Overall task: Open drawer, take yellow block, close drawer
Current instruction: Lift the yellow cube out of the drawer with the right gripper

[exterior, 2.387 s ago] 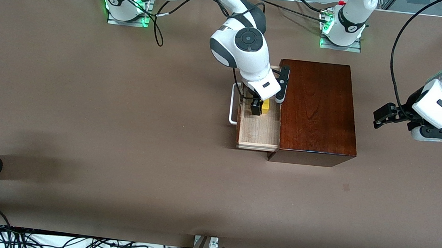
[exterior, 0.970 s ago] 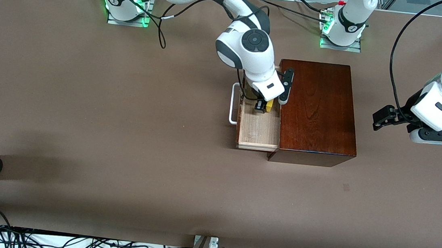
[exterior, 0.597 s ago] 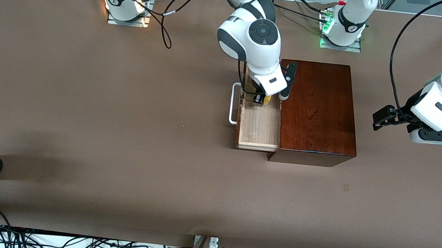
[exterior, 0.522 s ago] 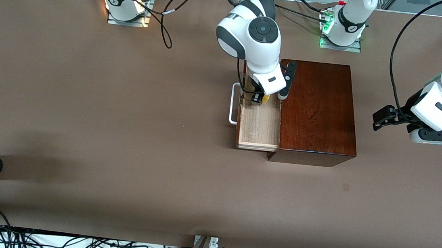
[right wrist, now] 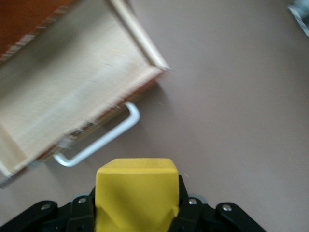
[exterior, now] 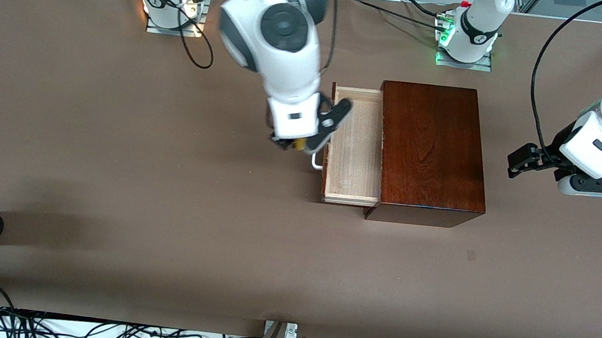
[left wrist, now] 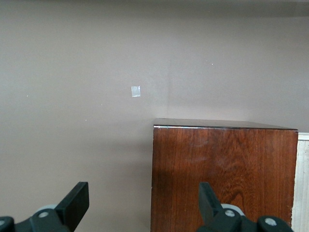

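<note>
Brown matte table (exterior: 115, 145) carries one dark wooden box (exterior: 430, 148), standing toward the left arm's end.

Progress: the drawer (exterior: 356, 144) is pulled out of the box, its pale tray bare, its white handle (exterior: 317, 162) partly hidden under the right arm. The block (right wrist: 136, 193) is out of the tray. Judged from this, opening and taking are done; closing the drawer is left, and where the block is to be put is not shown.

Right gripper (exterior: 296, 145): up in the air over the table just beside the drawer's handle, fingers clamped on the block. In the front view only a sliver of yellow shows at the fingertips; the right wrist view shows the block seated squarely between the fingers.

Block: small bright yellow cube, smooth faces, rounded edges, no damage seen.

Left gripper (exterior: 576, 173): waiting over the table past the box at the left arm's end, fingers spread wide, holding nothing. Its wrist view looks onto the box's top.
</note>
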Tool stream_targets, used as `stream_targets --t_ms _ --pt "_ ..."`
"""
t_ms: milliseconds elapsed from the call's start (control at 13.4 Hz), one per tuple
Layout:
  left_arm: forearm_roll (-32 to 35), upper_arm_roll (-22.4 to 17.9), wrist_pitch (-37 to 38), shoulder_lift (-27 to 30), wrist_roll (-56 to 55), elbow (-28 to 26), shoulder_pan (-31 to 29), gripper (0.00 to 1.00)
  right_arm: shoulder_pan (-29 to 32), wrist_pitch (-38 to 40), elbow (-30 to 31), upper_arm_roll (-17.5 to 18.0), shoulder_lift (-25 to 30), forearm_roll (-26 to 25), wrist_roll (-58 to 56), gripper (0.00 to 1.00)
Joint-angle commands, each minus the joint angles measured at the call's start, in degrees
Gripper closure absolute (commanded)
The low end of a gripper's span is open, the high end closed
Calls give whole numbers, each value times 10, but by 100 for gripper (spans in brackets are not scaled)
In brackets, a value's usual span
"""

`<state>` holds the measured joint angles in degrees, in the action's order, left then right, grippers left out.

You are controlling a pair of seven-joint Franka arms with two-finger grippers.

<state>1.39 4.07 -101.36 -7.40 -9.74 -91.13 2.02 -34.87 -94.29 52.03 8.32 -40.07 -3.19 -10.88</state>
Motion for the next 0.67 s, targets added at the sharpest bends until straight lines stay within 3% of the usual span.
stream_targets --t_ms 0,149,298,597 --pt "12 0 8 -10 7 21 3 0 66 50 15 6 24 18 9 100" --pt "11 0 8 -10 6 21 3 0 70 51 59 -32 56 12 17 100" --pt "12 0 8 -10 7 22 3 0 70 18 142 -61 103 14 31 100" --pt "12 0 8 -10 2 29 2 0 70 -161 440 -123 252 20 43 100"
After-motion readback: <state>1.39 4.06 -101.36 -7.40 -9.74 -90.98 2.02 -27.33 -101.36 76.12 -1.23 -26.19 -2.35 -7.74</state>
